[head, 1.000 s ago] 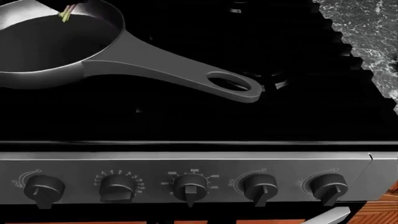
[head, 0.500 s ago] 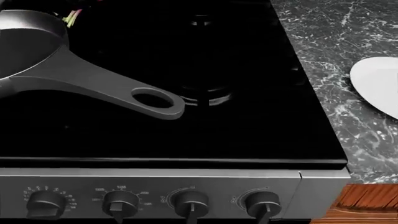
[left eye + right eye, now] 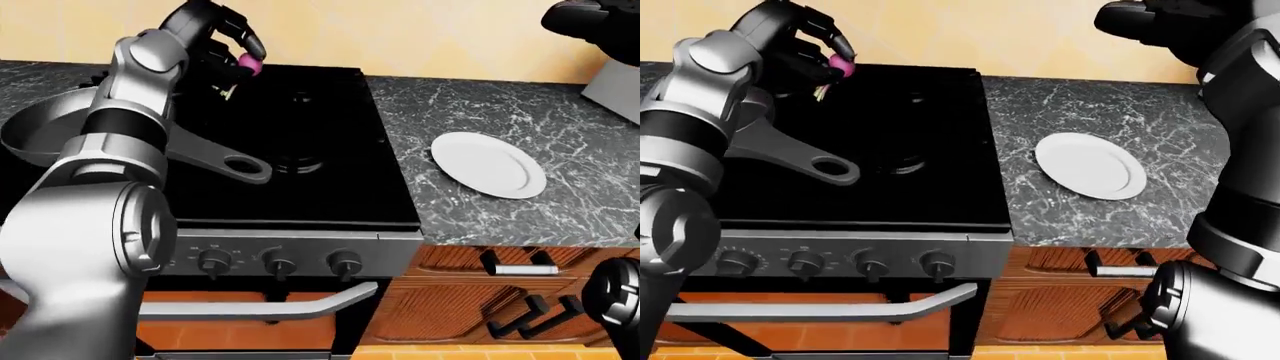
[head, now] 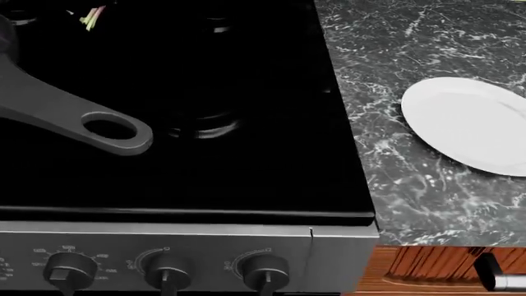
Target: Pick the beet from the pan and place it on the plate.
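Note:
My left hand is shut on the magenta beet and holds it above the black stove, to the right of the pan. The beet's green stems hang at the top left of the head view. The grey pan sits at the stove's left, its handle pointing right. The white plate lies empty on the dark marble counter to the right of the stove. My right hand is raised at the top right, above the counter; its fingers are unclear.
The black stove has a row of knobs and an oven handle below. Wooden drawers are under the marble counter. A grey block stands at the right edge.
The whole head view has shifted right: the pan slid to the left edge and the plate came further into view. The beet's stems stay at the top left.

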Robot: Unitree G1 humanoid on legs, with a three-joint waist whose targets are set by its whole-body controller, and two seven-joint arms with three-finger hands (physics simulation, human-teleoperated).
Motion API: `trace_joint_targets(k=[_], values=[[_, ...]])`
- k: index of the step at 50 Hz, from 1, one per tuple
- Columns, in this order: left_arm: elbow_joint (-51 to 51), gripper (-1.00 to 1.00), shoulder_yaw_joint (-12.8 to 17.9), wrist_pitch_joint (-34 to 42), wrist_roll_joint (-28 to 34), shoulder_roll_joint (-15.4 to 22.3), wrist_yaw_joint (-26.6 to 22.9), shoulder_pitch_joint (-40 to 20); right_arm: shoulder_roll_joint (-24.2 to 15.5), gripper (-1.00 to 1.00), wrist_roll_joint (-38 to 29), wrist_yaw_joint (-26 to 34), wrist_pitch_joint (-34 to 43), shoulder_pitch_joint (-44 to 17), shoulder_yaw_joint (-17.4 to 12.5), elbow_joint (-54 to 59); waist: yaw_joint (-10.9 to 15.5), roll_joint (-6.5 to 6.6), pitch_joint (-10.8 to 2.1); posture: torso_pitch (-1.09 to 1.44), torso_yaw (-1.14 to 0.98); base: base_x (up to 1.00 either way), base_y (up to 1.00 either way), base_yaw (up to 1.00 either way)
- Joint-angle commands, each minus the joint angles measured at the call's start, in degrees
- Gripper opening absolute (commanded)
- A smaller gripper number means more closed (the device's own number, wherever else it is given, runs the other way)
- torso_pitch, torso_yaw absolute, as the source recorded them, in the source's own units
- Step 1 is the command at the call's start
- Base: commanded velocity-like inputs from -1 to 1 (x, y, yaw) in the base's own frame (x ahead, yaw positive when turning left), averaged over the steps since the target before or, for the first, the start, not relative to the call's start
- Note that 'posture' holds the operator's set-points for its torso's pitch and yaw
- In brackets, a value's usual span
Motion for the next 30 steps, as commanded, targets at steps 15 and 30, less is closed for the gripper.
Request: trace_joint_targets(k=[15, 30], values=[[-2.5, -0.32, 0.3, -1.3, -0.6, 1.1, 0.6, -2.8, -0.6, 1.00, -0.2, -0.1, -1.3, -1.8, -0.2, -1.1, 0.9, 6.98, -1.87, 0.00, 0.00, 0.00, -0.30, 0.00], [-2.5, -0.33, 0.5, -1.0, -0.7, 1.2, 0.7, -2.7, -0.4, 1.00, -0.5, 0.2, -1.3, -1.7, -0.3, -1.1, 0.7, -1.16, -1.68, 0.00, 0.00, 0.00, -0.30, 0.00]])
